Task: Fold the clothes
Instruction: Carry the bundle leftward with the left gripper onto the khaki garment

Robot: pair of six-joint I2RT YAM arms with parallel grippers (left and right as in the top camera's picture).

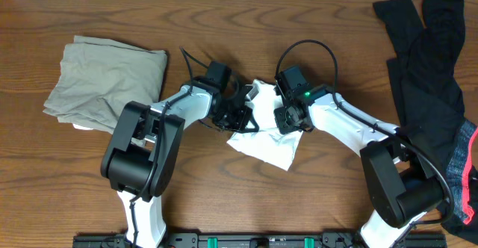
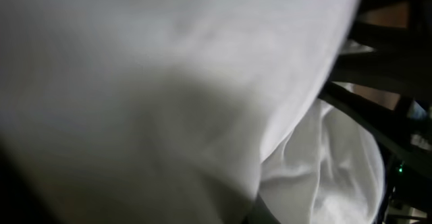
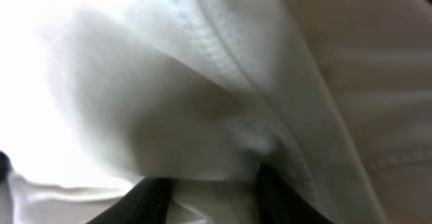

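Left hand: my left hand [image 1: 237, 115] is pressed against the 9 o'clock edge of the white T-shirt [image 1: 263, 142]. My wrist camera shows mostly white cloth [image 2: 169, 96] close to the lens, with black robot parts at the 3 o'clock edge, and my fingers are hidden. I cannot tell whether this hand is wide, narrow or gripping.

Right hand: my right hand [image 1: 287, 119] is on top of the same shirt, toward its 1 o'clock side and close to my left hand. Two dark bars [image 3: 152, 200] show at the 6 o'clock edge of my wrist view, with cloth bunched over and between them. I cannot tell whether it is gripped.

Seam: a stitched hem [image 3: 226, 52] runs diagonally across my right wrist view from 11 o'clock toward 5 o'clock.

Writing: the fabric is too close and too blurred in every view for any lettering or logo to be read.

Green light: a small green light [image 1: 305, 95] glows on my right wrist.

White T-shirt: it lies crumpled in a heap at the middle of the bench [image 1: 328, 24], with one flat corner pointing to 5 o'clock.

Grey-olive garment: it is folded [image 1: 104, 84], well apart from the shirt at its 9 to 10 o'clock.

Black garment: it is sprawled [image 1: 429, 69] from the far edge down the bench's 3 o'clock side. A reddish patterned band [image 1: 467, 155] lies at its near end.
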